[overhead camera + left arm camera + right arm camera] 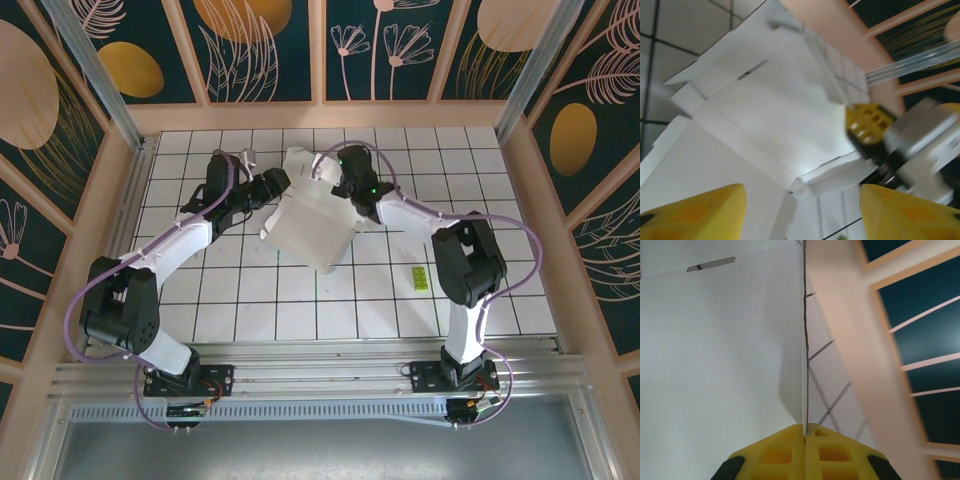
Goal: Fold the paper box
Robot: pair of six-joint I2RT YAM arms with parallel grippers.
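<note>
The paper box [308, 228] is a creased card sheet, white side showing, lying partly raised at the middle of the tiled table. In the top view my left gripper [277, 186] is at its upper left edge and my right gripper [338, 183] at its upper right edge. In the left wrist view the left gripper [802, 212] is open, its yellow fingers [705, 210] wide apart over the white panels of the paper box [770, 110]. My right gripper [805, 429] is shut on a thin upright edge of the paper box [715, 365]. Its yellow tip [869, 125] also shows in the left wrist view.
A small yellow-green slip [420, 279] lies on the tiles right of the sheet, beside the right arm. Wooden walls [320, 116] with dark patterned panels enclose the table on three sides. A metal rail [320, 362] runs along the near edge.
</note>
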